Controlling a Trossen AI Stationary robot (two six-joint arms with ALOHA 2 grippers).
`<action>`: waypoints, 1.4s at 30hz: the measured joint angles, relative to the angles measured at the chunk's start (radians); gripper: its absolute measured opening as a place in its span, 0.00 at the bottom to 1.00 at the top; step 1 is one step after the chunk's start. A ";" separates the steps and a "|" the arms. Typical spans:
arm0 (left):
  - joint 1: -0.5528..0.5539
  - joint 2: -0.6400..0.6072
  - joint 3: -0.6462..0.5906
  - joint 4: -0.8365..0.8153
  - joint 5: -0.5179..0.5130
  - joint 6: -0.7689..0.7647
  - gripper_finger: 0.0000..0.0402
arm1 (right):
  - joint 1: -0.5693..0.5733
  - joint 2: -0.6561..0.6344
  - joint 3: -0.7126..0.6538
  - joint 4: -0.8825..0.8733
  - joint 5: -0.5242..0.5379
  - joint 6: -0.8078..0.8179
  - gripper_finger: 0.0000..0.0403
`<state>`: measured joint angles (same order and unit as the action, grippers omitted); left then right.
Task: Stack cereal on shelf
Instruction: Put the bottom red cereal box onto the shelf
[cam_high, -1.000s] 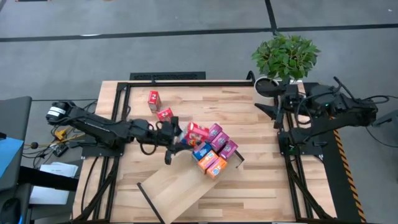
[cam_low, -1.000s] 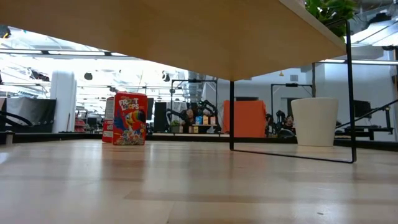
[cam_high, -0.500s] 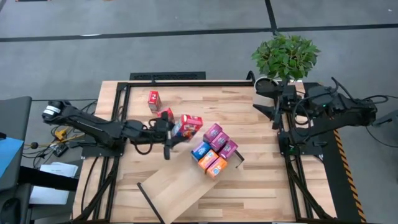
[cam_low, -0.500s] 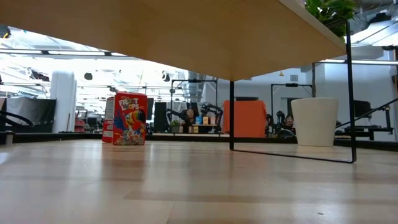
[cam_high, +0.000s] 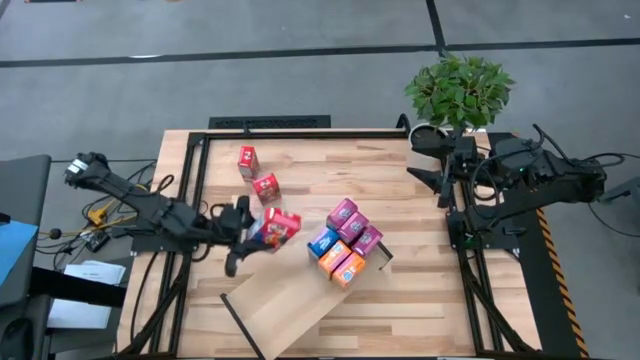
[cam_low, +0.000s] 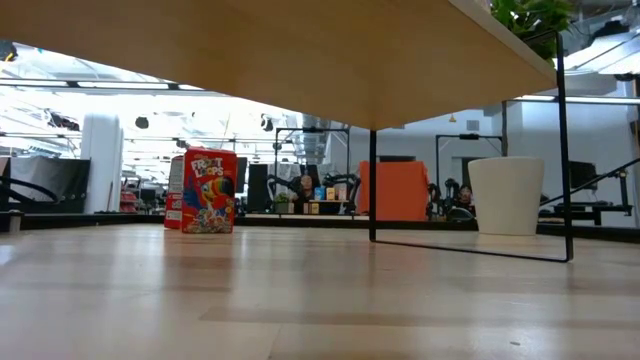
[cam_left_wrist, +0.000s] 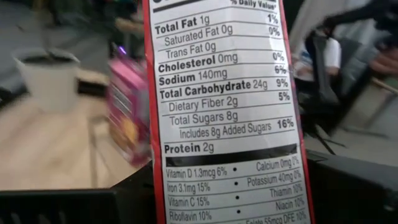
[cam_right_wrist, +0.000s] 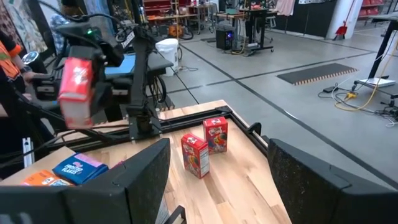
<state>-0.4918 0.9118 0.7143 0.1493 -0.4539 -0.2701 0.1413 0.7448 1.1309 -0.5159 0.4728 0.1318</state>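
Left gripper: over the table's middle-left, fingers part-way closed on a red cereal box. The box is lifted off the table and sticks out from the fingers toward 3 o'clock in the overhead view. In the left wrist view its nutrition panel fills the middle of the frame, right up against the camera.

Shelf: pale wood board with a black frame, lying slantwise at the table's near middle, at about 5 o'clock from the held box.

Cereal on the shelf: a cluster of pink, blue and orange boxes on its upper right end, at 3 o'clock from the held box and apart from it.

Cereal on the table: two red boxes standing near each other at 12 o'clock from the left gripper, well clear of it.

Right gripper: waiting at the table's right edge beside a potted plant, fingers wide apart, holding nothing.
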 joint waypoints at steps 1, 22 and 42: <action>-0.018 0.003 0.000 -0.015 0.000 -0.018 0.40 | 0.000 0.000 0.000 0.001 0.000 0.000 0.73; -0.172 0.039 0.000 -0.035 -0.077 -0.046 0.40 | 0.000 -0.138 0.003 0.108 0.007 -0.001 0.73; -0.222 0.298 0.000 0.185 -0.204 -0.038 0.40 | 0.003 -0.137 0.001 0.019 0.050 0.081 0.73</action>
<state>-0.7141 1.2097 0.7147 0.3344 -0.6580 -0.3080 0.1440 0.6079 1.1320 -0.4973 0.5228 0.2127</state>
